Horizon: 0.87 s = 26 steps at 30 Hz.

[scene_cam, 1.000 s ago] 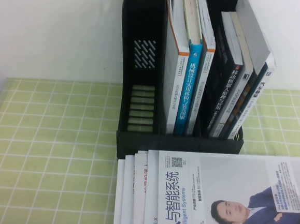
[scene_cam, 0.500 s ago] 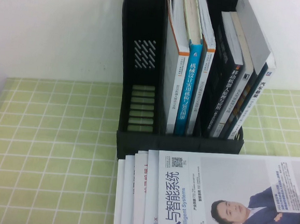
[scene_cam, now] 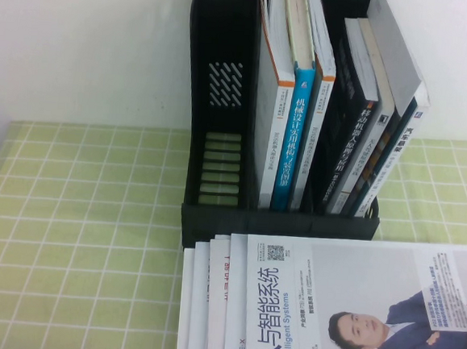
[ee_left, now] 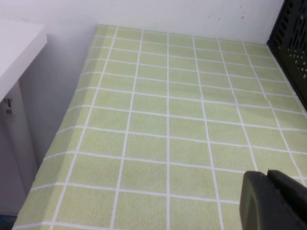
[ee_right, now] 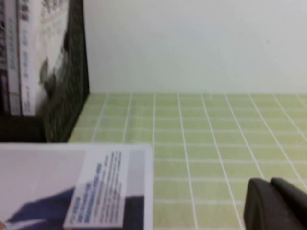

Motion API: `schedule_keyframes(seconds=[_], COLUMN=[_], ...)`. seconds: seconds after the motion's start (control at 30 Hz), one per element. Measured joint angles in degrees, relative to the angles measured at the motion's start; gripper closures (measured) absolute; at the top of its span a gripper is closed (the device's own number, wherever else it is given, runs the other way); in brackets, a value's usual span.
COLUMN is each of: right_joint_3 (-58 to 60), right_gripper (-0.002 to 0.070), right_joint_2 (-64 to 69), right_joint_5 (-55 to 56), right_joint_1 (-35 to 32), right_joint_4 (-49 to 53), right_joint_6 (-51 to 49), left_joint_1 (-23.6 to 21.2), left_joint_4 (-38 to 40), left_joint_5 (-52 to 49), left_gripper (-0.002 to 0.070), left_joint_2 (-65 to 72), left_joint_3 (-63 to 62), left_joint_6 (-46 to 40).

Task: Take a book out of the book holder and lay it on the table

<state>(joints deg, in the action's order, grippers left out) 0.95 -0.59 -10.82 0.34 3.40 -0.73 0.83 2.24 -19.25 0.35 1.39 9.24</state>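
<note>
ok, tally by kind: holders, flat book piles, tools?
Book holder: 1
Flat book pile, with the book on top: 1
Tools: 2, both shut; left tool over bare table left of the holder, right tool over the table beside the book
Total: 4

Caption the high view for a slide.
Book lies flat atop a fanned stack on the table before the holder; both shut grippers are out of this view.

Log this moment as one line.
book: flat on table | holder: behind it | left gripper: shut, over cloth | right gripper: shut, beside book
</note>
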Motion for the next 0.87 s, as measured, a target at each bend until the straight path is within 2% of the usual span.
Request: schedule_keyframes(seconds=[0.2,0.47,0.87], right_joint_3=[0.63,0.63,0.63], right_gripper=[0.0678,0.0678,0.0678], right_joint_2=[0.0,0.0,0.0], right_joint_5=[-9.67,-10.17,-10.17], right_joint_1=[-4.06,-4.43,-4.43], right_joint_4=[-1.28,-9.15,-10.33], right_joint_6=[0.08,0.08,0.08], left_joint_1=[0.0,0.0,0.0], left_joint_4=[0.0,0.0,0.0], left_joint_5=[0.0,0.0,0.0], left_gripper=[0.0676,0.0676,0.0676], left_joint_2=[0.0,0.0,0.0], left_joint_3=[0.0,0.0,0.0], left_joint_6=[0.0,0.0,-0.13])
